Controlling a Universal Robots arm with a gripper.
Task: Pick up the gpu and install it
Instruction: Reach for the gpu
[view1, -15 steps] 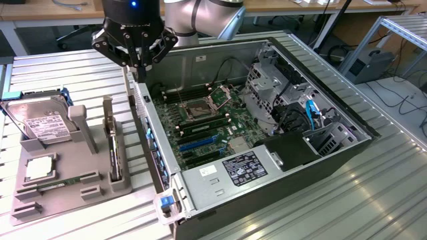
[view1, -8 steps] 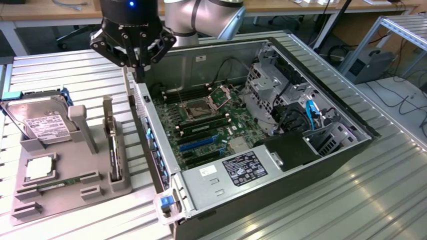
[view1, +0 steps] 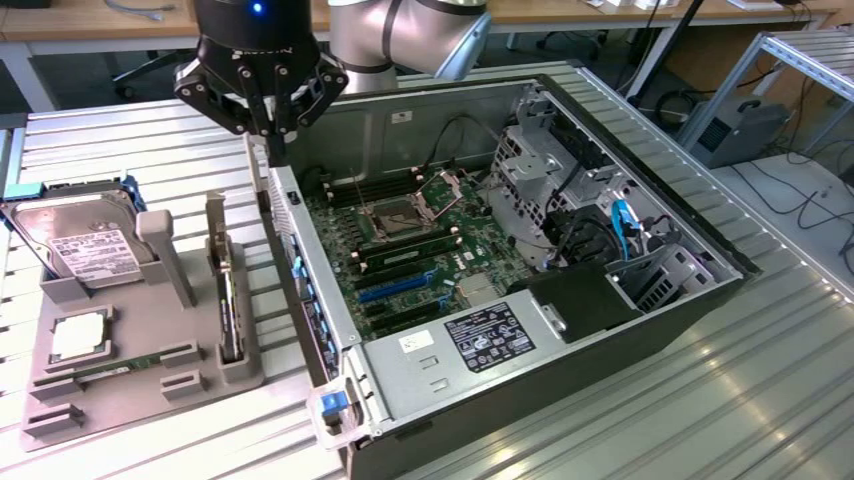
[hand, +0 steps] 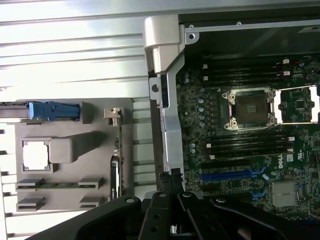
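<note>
The gpu (view1: 228, 300) stands on edge in the grey holder (view1: 120, 400), beside the computer case (view1: 300, 262). It looks light, stiff and fragile; its bare upper edge seems the safest hold. The gripper (view1: 276, 140) hangs pinched closed, empty, over the case's rear wall. The wrist view lays out the blue expansion slots (hand: 232, 174) from above; the exterior view gives the card's height.

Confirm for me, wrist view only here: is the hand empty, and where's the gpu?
Observer: Hand shut, nothing in it, at the far end of the case's rear wall; contact I cannot tell. The gpu stands on edge in the grey tray, toward the exterior view's left.
Operator: What's in the case beyond my frame?
Observer: A drive cage with blue cables on the exterior view's right, and a labelled silver box nearer the camera.
</note>
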